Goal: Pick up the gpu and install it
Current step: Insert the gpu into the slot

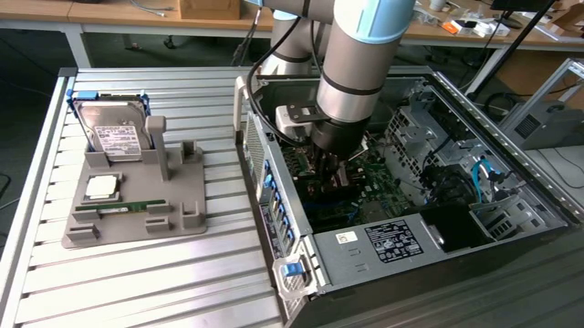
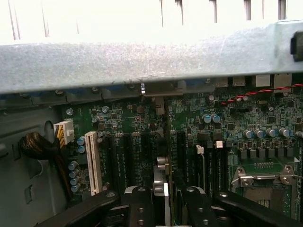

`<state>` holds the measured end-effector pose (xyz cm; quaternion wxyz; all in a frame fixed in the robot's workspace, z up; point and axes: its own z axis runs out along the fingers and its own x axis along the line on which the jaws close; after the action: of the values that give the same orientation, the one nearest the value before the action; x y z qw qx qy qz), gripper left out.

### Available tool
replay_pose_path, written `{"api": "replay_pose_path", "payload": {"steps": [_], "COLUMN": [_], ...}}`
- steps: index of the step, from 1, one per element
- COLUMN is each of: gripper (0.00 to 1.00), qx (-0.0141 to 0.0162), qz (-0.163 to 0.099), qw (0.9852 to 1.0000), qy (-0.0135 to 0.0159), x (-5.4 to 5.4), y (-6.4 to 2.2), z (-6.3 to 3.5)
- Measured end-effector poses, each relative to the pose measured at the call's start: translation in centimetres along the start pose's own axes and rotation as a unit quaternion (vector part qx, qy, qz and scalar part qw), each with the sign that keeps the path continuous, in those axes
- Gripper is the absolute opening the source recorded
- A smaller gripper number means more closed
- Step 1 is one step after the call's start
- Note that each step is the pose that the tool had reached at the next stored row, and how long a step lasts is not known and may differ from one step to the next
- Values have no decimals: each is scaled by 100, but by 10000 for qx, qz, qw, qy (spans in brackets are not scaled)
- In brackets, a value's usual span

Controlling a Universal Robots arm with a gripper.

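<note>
Inspection at this moment: the arm (image 1: 360, 55) reaches down into the open computer case (image 1: 315, 266), which lies on its side on the slatted metal counter (image 1: 137, 287). The gripper (image 1: 333, 164) is low inside the case, just above the green motherboard (image 1: 379, 181). In the wrist view the gripper is clenched on the gpu (image 2: 160, 189). The card is seen edge-on as a thin upright strip with a silvery edge, pinched between the two black fingers (image 2: 139, 208). It stands over the row of dark expansion slots, in line with them. Whether its lower edge has entered a slot cannot be told. A white slot (image 2: 91, 163) lies a few slots to one side of the card, and the metal-framed processor socket (image 2: 262, 182) lies well to the other side. In the exterior view a grey fixture tray (image 1: 182, 198) rests on the counter at nine o'clock from the case, well apart from the gripper. At the tray's eleven o'clock corner the hard drive (image 1: 114, 133) stands upright in its blue-edged cradle, white label facing the camera. A square processor chip (image 1: 102, 186) sits just at six o'clock from the drive. The slim green memory stick (image 1: 133, 205) lies flat just beyond the chip, also toward six o'clock. The labelled power supply (image 1: 392, 239) occupies the case at about five o'clock from the gripper.
</note>
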<state>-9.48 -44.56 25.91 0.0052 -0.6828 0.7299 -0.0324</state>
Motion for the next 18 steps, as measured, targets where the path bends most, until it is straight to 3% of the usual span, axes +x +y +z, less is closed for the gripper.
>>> {"api": "replay_pose_path", "payload": {"steps": [18], "gripper": [27], "qx": [0], "qz": [0], "qw": [10000], "qy": [-2], "x": [0], "y": [-1], "z": [-13]}}
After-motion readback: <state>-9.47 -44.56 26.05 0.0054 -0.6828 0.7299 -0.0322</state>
